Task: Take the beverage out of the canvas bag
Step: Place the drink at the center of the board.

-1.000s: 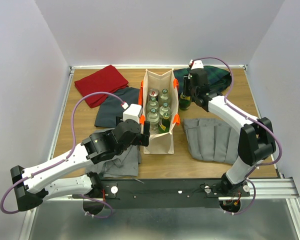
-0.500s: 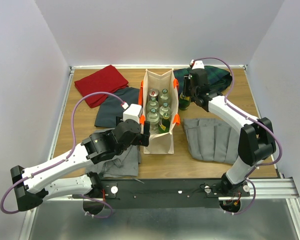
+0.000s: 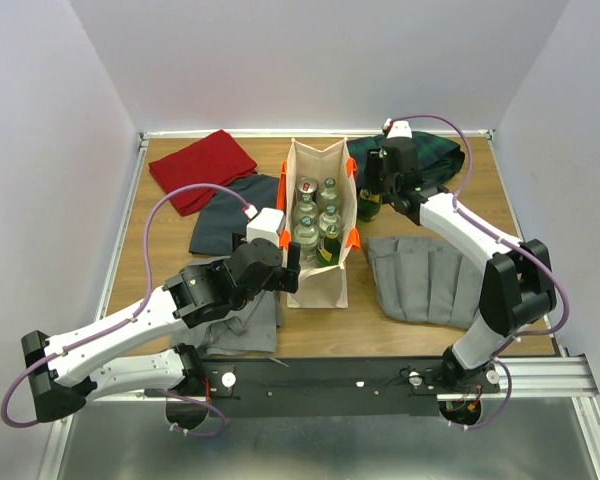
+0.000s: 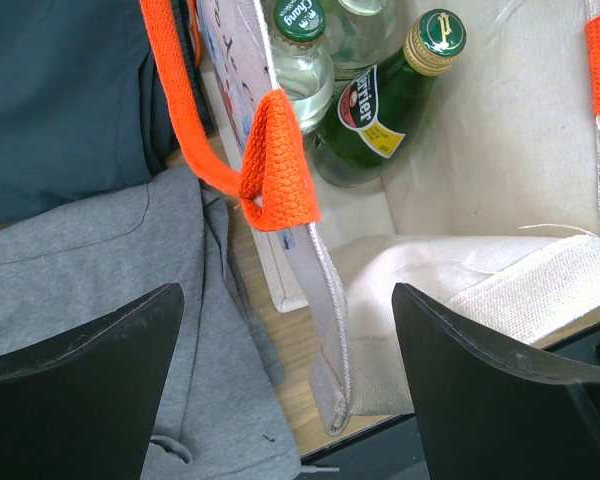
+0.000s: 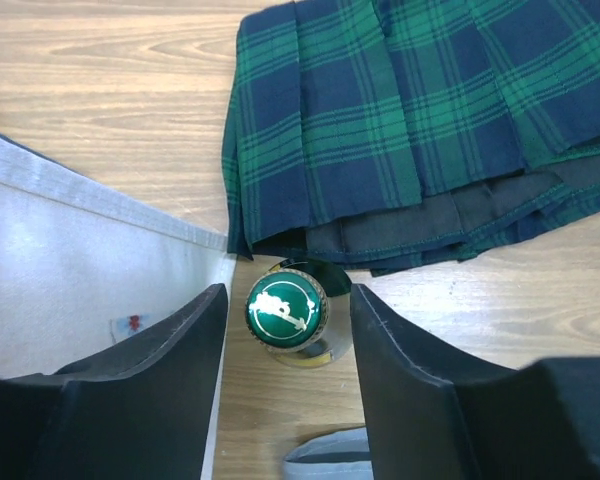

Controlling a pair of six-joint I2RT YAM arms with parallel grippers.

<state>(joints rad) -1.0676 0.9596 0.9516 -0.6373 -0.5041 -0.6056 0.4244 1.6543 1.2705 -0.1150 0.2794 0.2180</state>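
We've stood a green bottle (image 5: 286,310) right of the canvas bag (image 3: 316,285); right gripper (image 5: 285,325) loosened around its cap, should lift clear.

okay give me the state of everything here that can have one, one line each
Canvas bag: upright, open, bottles and a can still inside.
Green bottle: outside the bag, upright on the table, capped.
Right gripper: fingers either side of that bottle's cap, gaps showing, grip unclear.
Left gripper: open, straddling the bag's near wall.
Plaid skirt: lying flat beside the green bottle.
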